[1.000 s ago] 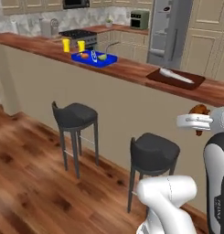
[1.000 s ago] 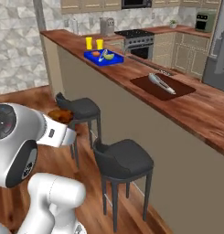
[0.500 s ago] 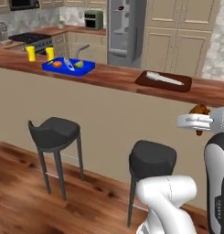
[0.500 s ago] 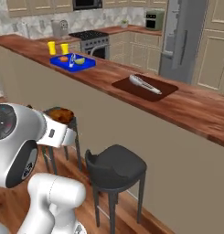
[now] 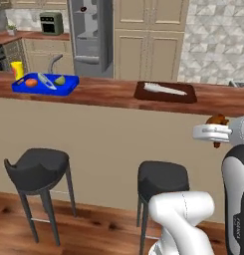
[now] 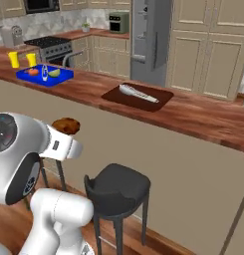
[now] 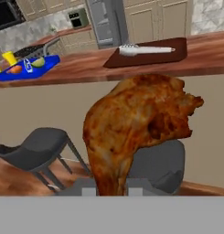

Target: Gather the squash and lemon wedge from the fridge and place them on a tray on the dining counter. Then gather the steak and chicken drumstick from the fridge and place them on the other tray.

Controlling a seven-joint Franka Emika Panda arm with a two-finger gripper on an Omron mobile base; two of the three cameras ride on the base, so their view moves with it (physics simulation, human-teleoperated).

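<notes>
My gripper (image 7: 111,189) is shut on the chicken drumstick (image 7: 136,123), a browned piece held out in front of the dining counter (image 5: 113,94). The drumstick (image 5: 216,120) sits level with the counter edge, to the right of the other tray (image 5: 143,95), which carries a pale long piece; I cannot tell whether that is the steak. The blue tray (image 5: 21,89) at the counter's left holds the lemon wedge (image 5: 59,80), an orange piece and a pale piece; which is the squash I cannot tell. The grey fridge (image 5: 91,35) stands behind, a door open.
Two black stools (image 5: 39,169) (image 5: 163,177) stand against the counter's beige base, below and left of my hand. A yellow cup (image 5: 17,69) stands by the blue tray. Beige cabinets (image 5: 148,45) flank the fridge, and a stove (image 6: 56,47) is at the back left.
The base has driven and turned, so the whole scene has slid: the counter now faces me and both trays sit nearer. The drumstick stays gripped in the same place.
</notes>
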